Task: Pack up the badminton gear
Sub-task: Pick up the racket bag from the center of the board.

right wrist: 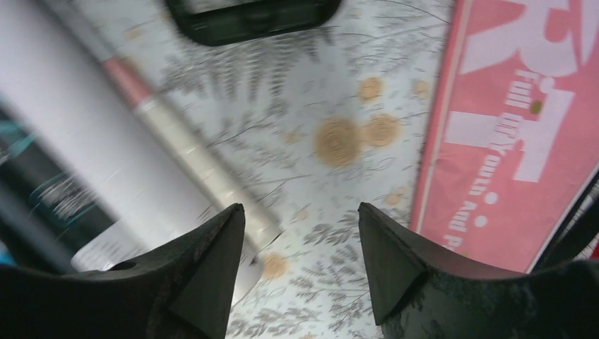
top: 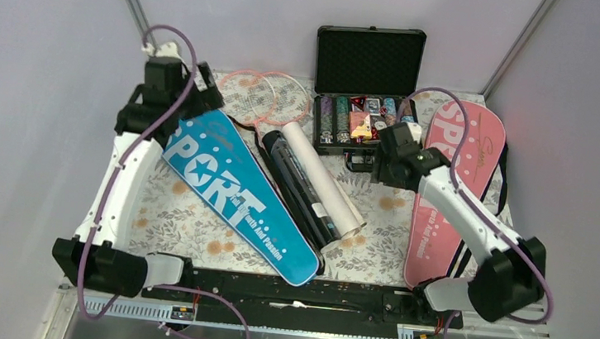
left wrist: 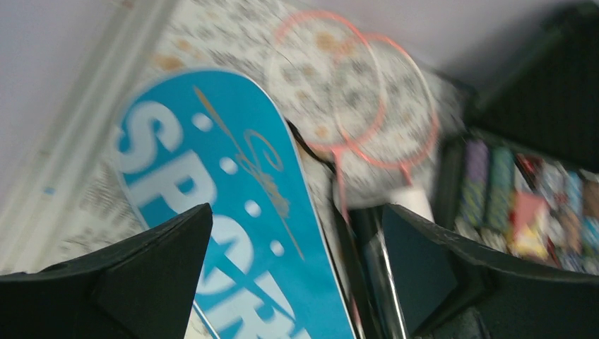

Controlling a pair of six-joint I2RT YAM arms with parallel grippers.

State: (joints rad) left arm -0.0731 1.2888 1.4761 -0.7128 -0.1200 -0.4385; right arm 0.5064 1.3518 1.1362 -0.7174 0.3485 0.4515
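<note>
Badminton gear lies spread over the surface (top: 375,218), and none of it looks packed. Our left claw (left wrist: 297,282) hangs wide with nothing between its fingers. Directly beneath it is the rounded head end of the blue cover (left wrist: 233,212). Just ahead of that claw the pink rackets (left wrist: 353,99) lie with heads overlapping, their shafts running back along the cover's right edge. We cannot tell whether the handles sit inside the cover. To the claw's right the dark tube (top: 295,186) and the white tube (top: 325,180) lie side by side.

Our right claw (right wrist: 300,268) hovers with its jaws parted and empty above bare surface. The white tube is on its left and the pink cover (right wrist: 523,120) on its right. Beyond this claw stands the open chip case (top: 367,85), which is not ours to pack.

We judge the packing barely begun, with both claws between grips. The next move calls for the left claw to settle on one target, a cover edge or a racket shaft. Both lie flat and thin, so it needs a low approach and a narrow pinch.
</note>
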